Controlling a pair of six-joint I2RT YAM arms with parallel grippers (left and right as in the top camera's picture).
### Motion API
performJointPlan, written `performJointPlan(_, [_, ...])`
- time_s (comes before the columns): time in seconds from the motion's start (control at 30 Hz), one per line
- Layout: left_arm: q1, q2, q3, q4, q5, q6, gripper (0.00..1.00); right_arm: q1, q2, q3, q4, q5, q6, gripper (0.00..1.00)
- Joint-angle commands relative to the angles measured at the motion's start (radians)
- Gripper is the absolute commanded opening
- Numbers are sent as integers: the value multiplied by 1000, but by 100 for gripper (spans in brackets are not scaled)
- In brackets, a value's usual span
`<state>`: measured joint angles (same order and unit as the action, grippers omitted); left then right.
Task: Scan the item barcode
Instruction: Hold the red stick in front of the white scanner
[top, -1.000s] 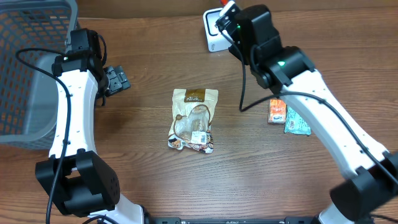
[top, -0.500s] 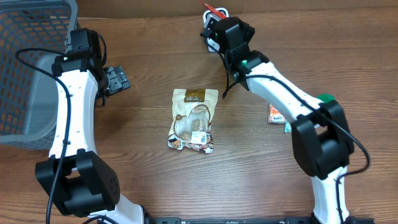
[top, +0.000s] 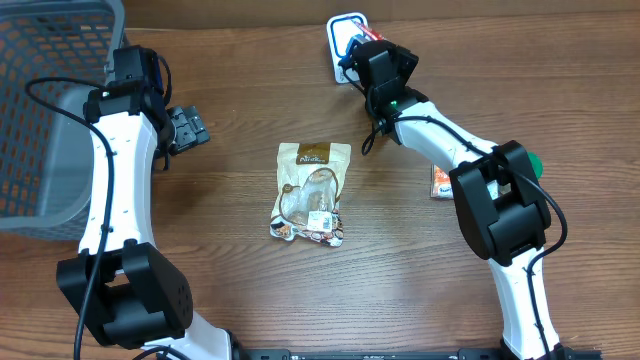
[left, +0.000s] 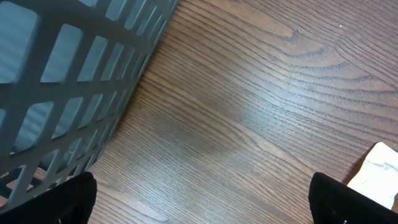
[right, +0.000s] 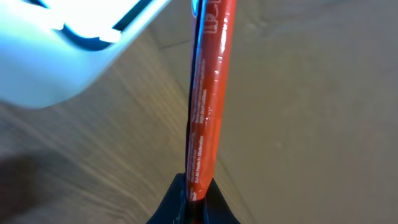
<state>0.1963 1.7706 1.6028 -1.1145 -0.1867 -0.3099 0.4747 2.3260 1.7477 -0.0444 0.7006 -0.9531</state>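
Right pincer (right: 194, 196) is clamped tight on the thin red flat packet (right: 208, 81). From the wrist cam I see the packet edge-on, running straight up toward 12 o'clock out of the tips. The white plastic scanner (right: 74, 50) sits just beside it at 10 o'clock. Overhead, that all sits at 12 o'clock on the brown wooden bench (top: 230, 280). Left pincer (top: 190, 128) is spread wide at 10 o'clock, near the grey mesh basket (top: 40, 100). A tan snack pouch (top: 312, 190) lies mid-bench.
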Motion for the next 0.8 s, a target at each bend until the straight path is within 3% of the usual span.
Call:
performJointPlan(0.0, [-7, -26, 16, 0, 4, 18, 100, 2, -6, 12, 22, 31, 28, 4])
performJointPlan(0.77, [-7, -26, 16, 0, 4, 18, 100, 14, -6, 11, -38, 15, 37, 4])
